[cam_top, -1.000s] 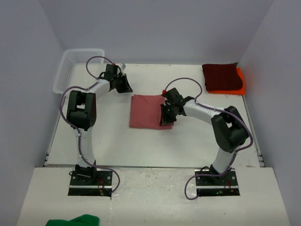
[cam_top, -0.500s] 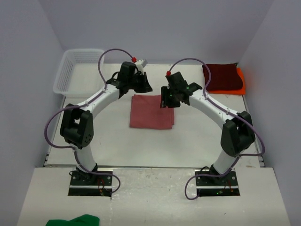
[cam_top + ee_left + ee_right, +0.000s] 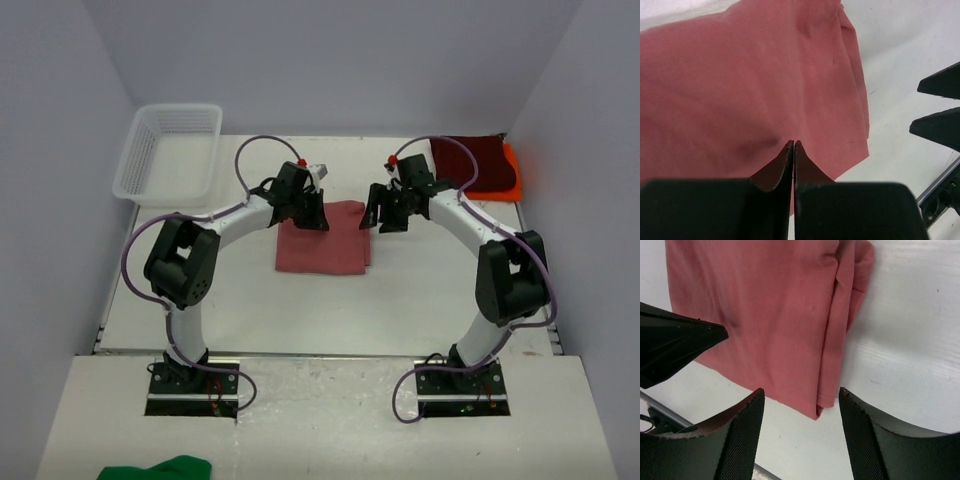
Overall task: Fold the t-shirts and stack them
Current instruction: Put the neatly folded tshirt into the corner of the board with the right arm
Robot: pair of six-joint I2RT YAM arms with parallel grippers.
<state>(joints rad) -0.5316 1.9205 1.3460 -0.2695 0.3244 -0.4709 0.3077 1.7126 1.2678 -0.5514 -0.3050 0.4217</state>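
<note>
The faded rose t-shirt (image 3: 325, 240) lies folded flat in the middle of the table. My left gripper (image 3: 312, 216) is shut and hovers over the shirt's far left part; in the left wrist view its tips (image 3: 793, 143) meet with nothing between them above the rose cloth (image 3: 740, 85). My right gripper (image 3: 381, 214) stands open just off the shirt's far right corner, and its wrist view shows the folded edge (image 3: 832, 365) below the gap between the jaws (image 3: 800, 391). The dark maroon t-shirt (image 3: 476, 162) lies folded on the orange one (image 3: 513, 172) at the back right.
A white mesh basket (image 3: 168, 150) stands at the back left corner. A green cloth (image 3: 160, 468) lies on the near ledge in front of the left arm's base. The table's right edge runs close beside the maroon and orange stack.
The right gripper has opened, let go of the rose shirt's right edge and drawn back to the far right. The left arm has swung from the basket side over the shirt.
</note>
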